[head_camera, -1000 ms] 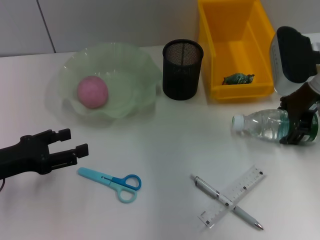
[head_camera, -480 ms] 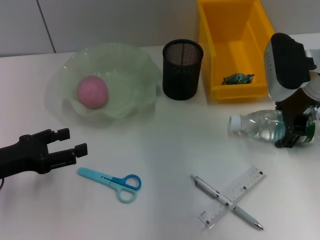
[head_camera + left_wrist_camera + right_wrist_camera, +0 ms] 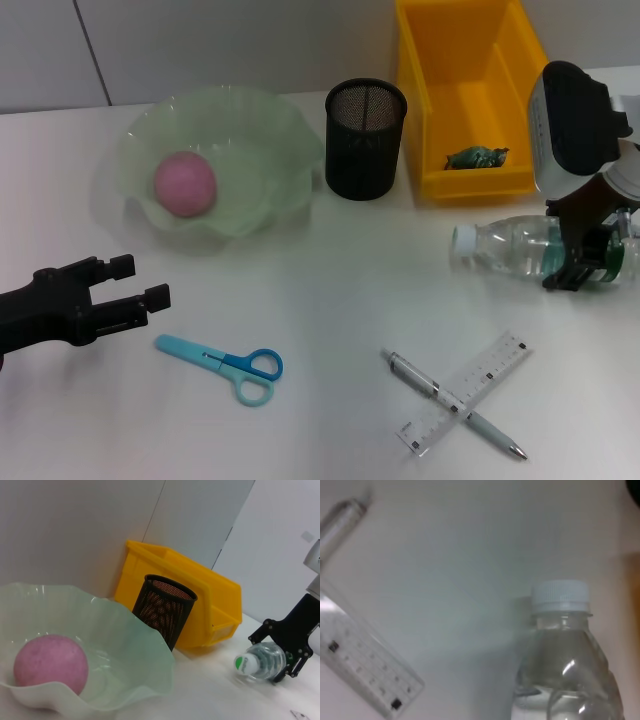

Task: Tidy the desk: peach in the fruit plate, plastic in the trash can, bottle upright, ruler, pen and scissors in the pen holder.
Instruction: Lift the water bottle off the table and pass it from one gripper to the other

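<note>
Jaws of the right gripper clasp the lying bottle between them

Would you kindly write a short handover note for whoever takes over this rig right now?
Right gripper: closed around the clear plastic water bottle, which lies on its side on the white desk.
Left gripper: open, empty, beside the blue scissors.
Done: pink peach in the pale green fruit plate; crumpled green plastic in the yellow bin.
Left: stand the bottle up; put scissors, silver pen and clear ruler, which cross each other, into the black mesh pen holder.
</note>
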